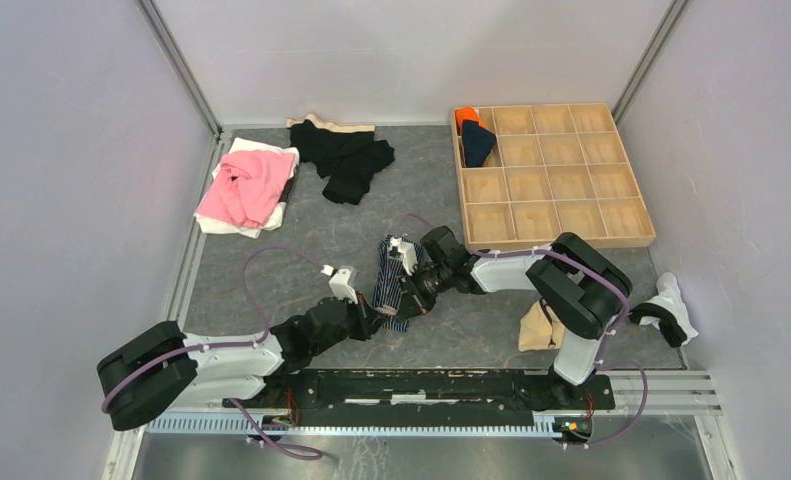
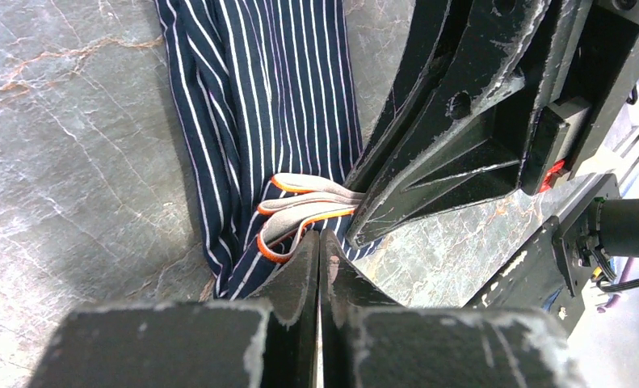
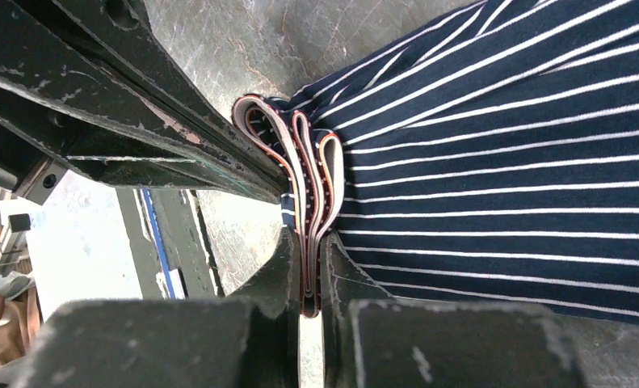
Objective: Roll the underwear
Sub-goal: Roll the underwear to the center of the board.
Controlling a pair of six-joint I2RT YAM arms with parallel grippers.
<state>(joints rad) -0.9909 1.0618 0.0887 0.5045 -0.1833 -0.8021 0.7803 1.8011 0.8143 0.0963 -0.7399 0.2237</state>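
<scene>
The navy underwear with thin pale stripes point(image 1: 392, 283) lies folded into a long strip on the grey table between the two arms. Its orange-edged waistband point(image 3: 309, 174) is stacked in layers at the near end. My right gripper point(image 3: 309, 246) is shut on those waistband layers. My left gripper point(image 2: 320, 241) is shut, its tips pressed together right beside the waistband point(image 2: 300, 212) with no cloth visible between them. The right gripper's fingers point(image 2: 453, 121) cross the left wrist view. Both grippers meet at the strip's near end in the top view: left point(image 1: 376, 318), right point(image 1: 414, 290).
A wooden compartment tray point(image 1: 611, 238) stands at the back right, with an orange bundle in its far left cell and a navy one in the next cell nearer. A pink garment point(image 1: 243, 185) and black garments point(image 1: 346, 160) lie at the back left. A white, black-trimmed brief point(image 1: 671, 308) and a tan cloth point(image 1: 539, 328) lie near the right arm.
</scene>
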